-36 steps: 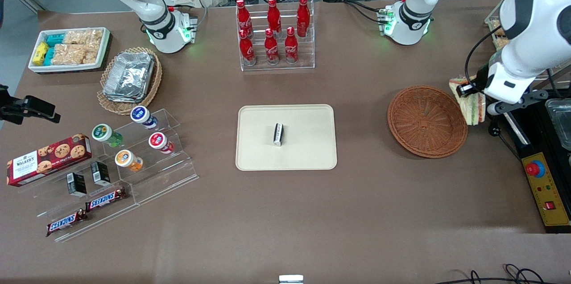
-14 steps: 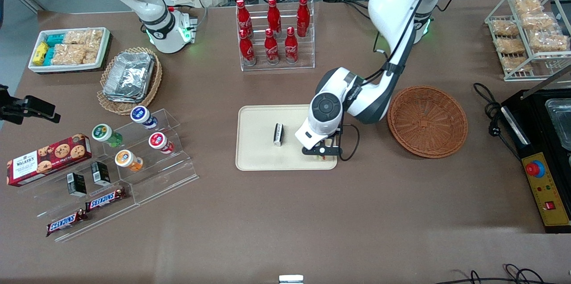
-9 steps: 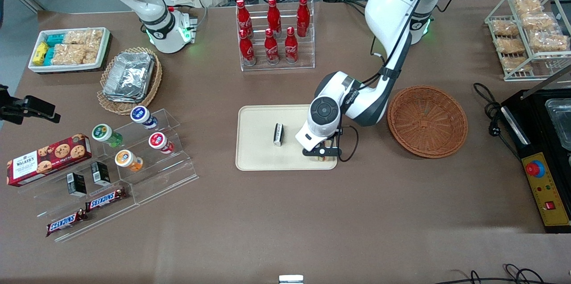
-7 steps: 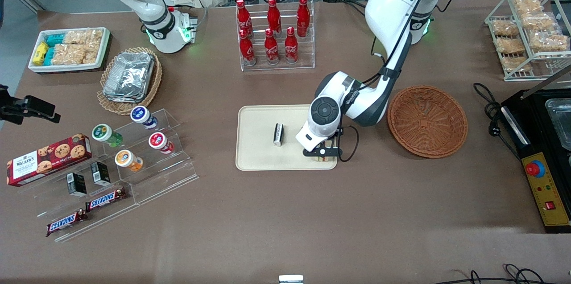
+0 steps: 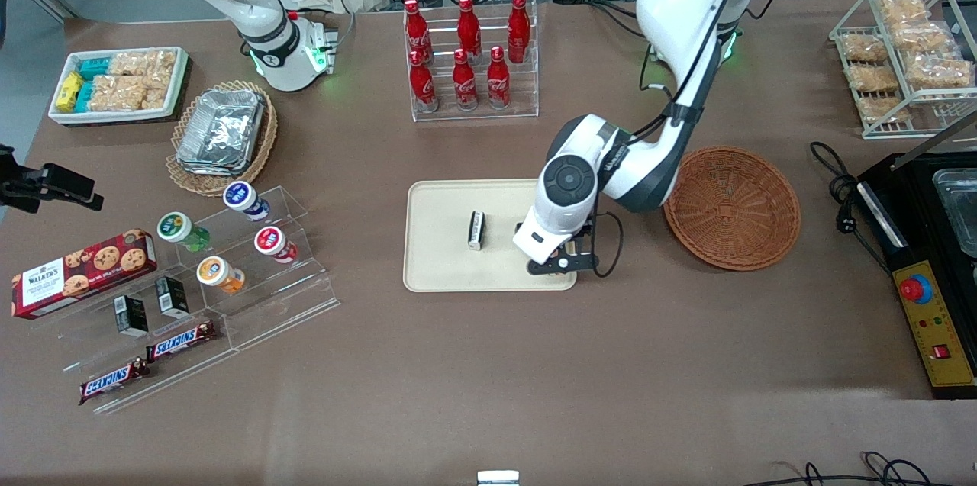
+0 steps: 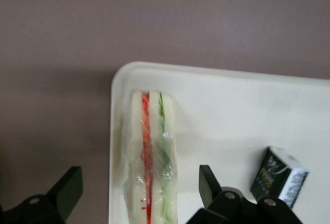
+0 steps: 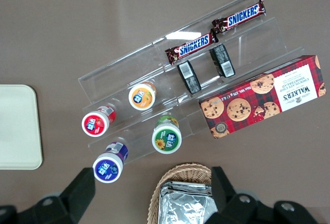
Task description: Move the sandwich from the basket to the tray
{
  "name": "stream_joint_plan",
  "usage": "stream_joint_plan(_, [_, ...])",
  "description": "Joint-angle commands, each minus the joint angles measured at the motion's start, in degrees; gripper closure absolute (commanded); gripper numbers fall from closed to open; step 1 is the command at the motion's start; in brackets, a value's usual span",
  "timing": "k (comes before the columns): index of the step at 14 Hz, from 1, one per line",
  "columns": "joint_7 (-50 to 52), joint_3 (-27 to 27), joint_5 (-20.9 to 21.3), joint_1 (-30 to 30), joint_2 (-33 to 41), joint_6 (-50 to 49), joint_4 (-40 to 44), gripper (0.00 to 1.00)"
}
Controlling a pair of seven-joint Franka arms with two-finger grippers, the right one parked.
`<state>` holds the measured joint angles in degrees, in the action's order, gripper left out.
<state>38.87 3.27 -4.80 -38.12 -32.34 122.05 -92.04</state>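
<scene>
The sandwich (image 6: 151, 157) stands on its edge in clear wrap, on the corner of the cream tray (image 6: 232, 110), with red and green filling showing. My left gripper (image 6: 138, 176) is open. Its fingers (image 6: 69, 182) stand on either side of the sandwich, apart from it. In the front view the gripper (image 5: 559, 263) is over the tray (image 5: 443, 257), at its corner nearest the basket and the camera, and the hand hides the sandwich. The reddish-brown basket (image 5: 731, 207) beside the tray holds nothing.
A small dark box (image 5: 476, 230) lies mid-tray, also in the left wrist view (image 6: 278, 176). A rack of red bottles (image 5: 469, 59) stands farther back. A wire rack of snack packs (image 5: 901, 51) and a black appliance (image 5: 943, 242) are at the working arm's end.
The arm brought the sandwich from beside the basket to the tray corner. In the last half second the hand shifted slightly toward the basket.
</scene>
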Motion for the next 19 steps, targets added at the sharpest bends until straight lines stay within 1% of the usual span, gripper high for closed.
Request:
stream_joint_plan(1, [-0.63,0.77,-0.12,2.26,7.7,-5.57,-1.03,0.0])
stream_joint_plan(2, [-0.72,0.69,0.23,3.92,9.9,-7.25,-1.38,0.0])
stream_joint_plan(3, [-2.29,0.08,0.23,7.07,13.66,-9.79,-1.82,0.0])
stream_joint_plan(4, [-4.83,-0.02,0.06,8.84,16.57,-12.77,-2.43,0.0])
stream_joint_plan(5, [-7.2,0.07,-0.12,9.99,21.13,-15.06,-4.35,0.0])
stream_joint_plan(6, [-10.01,0.42,-0.2,11.82,25.35,-15.35,-7.85,0.0])
stream_joint_plan(8, [-17.91,0.42,-0.29,16.83,34.23,-15.35,-15.24,0.0])
stream_joint_plan(10, [-25.38,0.42,-0.38,21.14,40.57,-16.57,-18.95,0.0])
stream_joint_plan(11, [-28.9,0.68,-0.38,22.64,42.77,-18.93,-19.31,0.0])
stream_joint_plan(13, [-37.68,2.52,0.32,25.54,44.81,-24.82,-17.57,0.0])
stream_joint_plan(15, [-43.59,4.11,0.5,28.09,43.95,-31.4,-11.53,0.0])
stream_joint_plan(17, [-44.23,3.76,4.08,29.16,40.26,-36.51,-3.97,0.0])
stream_joint_plan(19, [-44.14,3.76,4.72,29.25,37.18,-37.5,0.44,0.0])
